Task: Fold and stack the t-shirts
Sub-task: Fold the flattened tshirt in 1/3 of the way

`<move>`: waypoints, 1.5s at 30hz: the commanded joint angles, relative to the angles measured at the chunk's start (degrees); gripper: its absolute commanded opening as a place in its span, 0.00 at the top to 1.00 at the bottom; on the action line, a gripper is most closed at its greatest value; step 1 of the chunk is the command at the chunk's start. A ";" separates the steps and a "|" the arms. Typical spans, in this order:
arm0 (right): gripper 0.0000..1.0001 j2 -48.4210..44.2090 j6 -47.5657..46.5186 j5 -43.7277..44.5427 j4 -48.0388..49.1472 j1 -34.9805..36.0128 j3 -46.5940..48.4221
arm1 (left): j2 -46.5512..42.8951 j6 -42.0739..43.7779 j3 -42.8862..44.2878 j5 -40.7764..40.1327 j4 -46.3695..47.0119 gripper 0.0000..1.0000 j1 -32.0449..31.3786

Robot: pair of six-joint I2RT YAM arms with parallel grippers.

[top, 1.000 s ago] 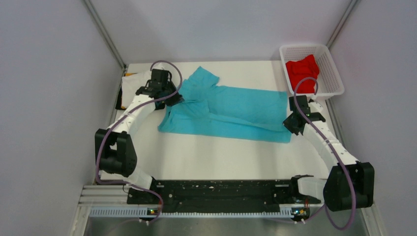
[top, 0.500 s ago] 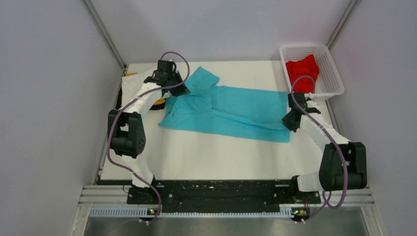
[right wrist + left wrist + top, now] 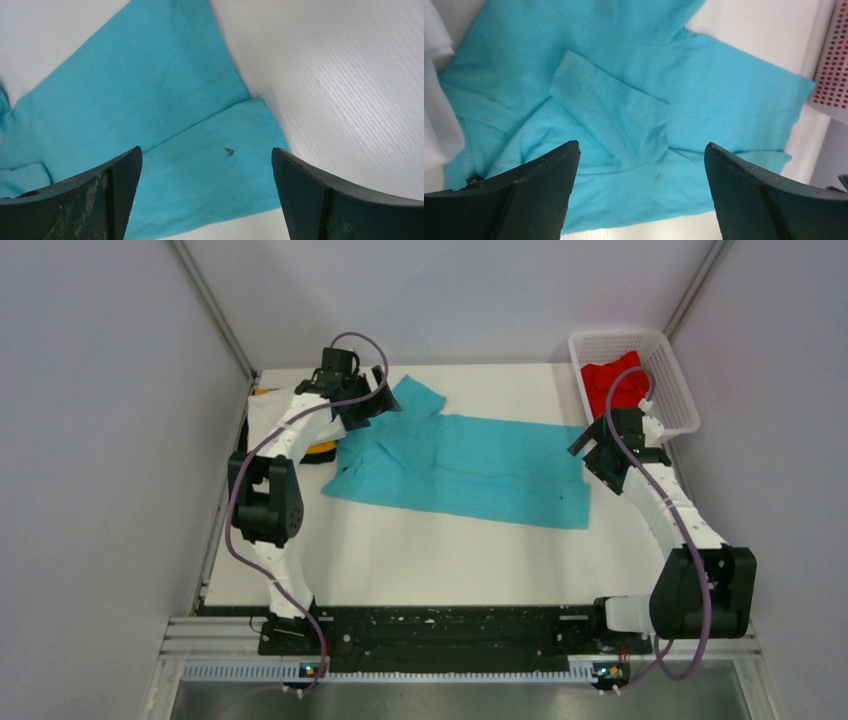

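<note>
A turquoise-blue t-shirt [image 3: 470, 465] lies flat across the middle of the table, folded lengthwise, with one sleeve [image 3: 609, 107] laid over its body. My left gripper [image 3: 378, 400] hovers open above the collar end; in the left wrist view the cloth [image 3: 624, 100] lies below the gripper [image 3: 641, 150], and nothing is between the fingers. My right gripper [image 3: 592, 453] hangs open over the hem end [image 3: 200, 165], also [image 3: 206, 155] empty. A red t-shirt [image 3: 612, 383] lies in the basket. White [image 3: 265, 415] and yellow-orange [image 3: 320, 449] t-shirts lie at the left edge.
The white mesh basket [image 3: 682, 392] stands at the back right corner, its wall [image 3: 834, 65] also showing in the left wrist view. Grey walls close in the table on both sides. Bare white tabletop [image 3: 450, 560] lies in front of the shirt.
Both grippers have opened and let go of the turquoise shirt. The left gripper moved toward the back, the right one too. The shirt now lies flatter.
</note>
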 commanded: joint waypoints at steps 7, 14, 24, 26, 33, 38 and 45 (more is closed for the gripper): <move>0.01 9.56 -8.75 -16.72 8.80 14.39 -2.57 | -8.00 -0.63 -18.68 0.80 4.18 0.01 0.06; 0.01 17.02 -9.70 -14.49 8.76 16.80 -3.01 | -10.27 -2.61 -28.54 -2.63 5.80 0.01 0.61; 0.01 6.81 -8.89 -15.01 4.83 16.82 -18.23 | -27.27 -12.55 -52.10 -4.94 6.00 0.01 0.13; 0.01 4.07 -8.70 -16.34 3.56 16.80 -20.11 | -32.49 -14.91 -56.08 -5.72 3.82 0.01 -0.89; 0.01 -4.51 -6.99 -17.18 -3.68 16.86 -25.33 | -51.25 -24.49 -67.14 -8.04 -4.62 0.01 -5.82; 0.01 -8.46 -5.30 -18.76 -4.43 17.22 -28.39 | -59.81 -31.45 -72.47 -8.20 -5.16 0.01 -11.12; 0.01 -9.31 -5.65 -15.78 -4.64 17.22 -25.35 | -61.84 -26.66 -62.99 -13.32 -5.27 0.01 -14.15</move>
